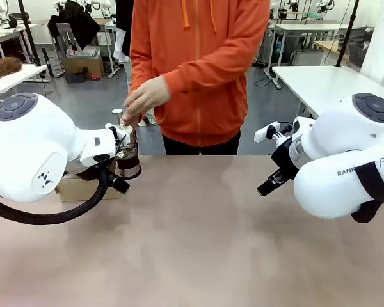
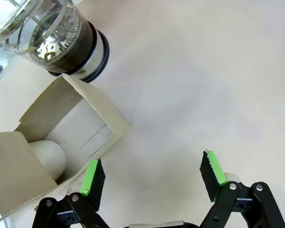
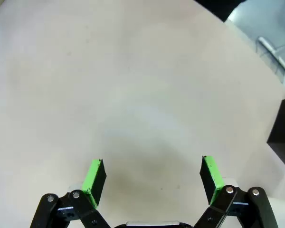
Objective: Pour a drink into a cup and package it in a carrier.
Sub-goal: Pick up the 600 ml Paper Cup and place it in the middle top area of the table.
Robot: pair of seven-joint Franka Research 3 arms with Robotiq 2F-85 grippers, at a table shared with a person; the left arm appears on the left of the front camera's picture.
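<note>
The glass pitcher holds the dark brown drink and stands on the table at the top left of the left wrist view. In the front view a person's hand rests on top of the pitcher. Right beside it lies the brown cardboard carrier, and the white cup sits in one pocket, partly hidden by cardboard. My left gripper is open over bare table, with one finger close to the carrier's wall. My right gripper is open over bare tabletop with nothing between its fingers.
A person in an orange hoodie stands at the far edge. My left arm covers most of the carrier in the front view. A black box sits at the right edge of the right wrist view.
</note>
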